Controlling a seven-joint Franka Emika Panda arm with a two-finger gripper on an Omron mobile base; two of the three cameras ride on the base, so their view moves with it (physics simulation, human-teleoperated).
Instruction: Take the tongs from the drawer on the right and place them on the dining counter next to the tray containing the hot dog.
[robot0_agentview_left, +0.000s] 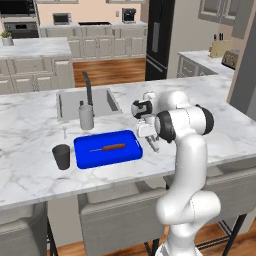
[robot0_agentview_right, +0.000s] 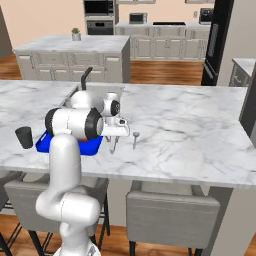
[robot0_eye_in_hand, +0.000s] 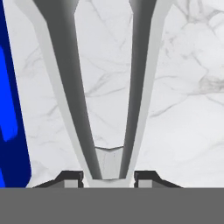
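The slim silver-grey tongs (robot0_eye_in_hand: 65, 70) hang from my gripper (robot0_eye_in_hand: 108, 177), which is shut on their joined end; the two arms spread away from the fingertips. In the left base view the gripper (robot0_agentview_left: 148, 136) points down over the white marble dining counter (robot0_agentview_left: 30, 175), just right of the blue tray (robot0_agentview_left: 82, 156). The tongs (robot0_agentview_left: 153, 146) reach down close to the marble; contact cannot be told. The reddish-brown hot dog (robot0_agentview_left: 111, 147) lies in the tray's middle. From the right, the gripper (robot0_agentview_right: 116, 132) and tongs (robot0_agentview_right: 113, 146) sit beside the tray (robot0_agentview_right: 93, 146). The tray's edge (robot0_eye_in_hand: 11, 109) runs along the left.
A dark cup (robot0_agentview_left: 61, 156) stands left of the tray, a grey cup (robot0_agentview_left: 86, 117) behind it by the sink (robot0_agentview_left: 72, 102) and dark tap (robot0_agentview_left: 88, 87). A small fork (robot0_agentview_left: 64, 132) lies near the sink and a spoon (robot0_agentview_right: 135, 139) right of the gripper. Stools (robot0_agentview_left: 115, 215) line the near edge.
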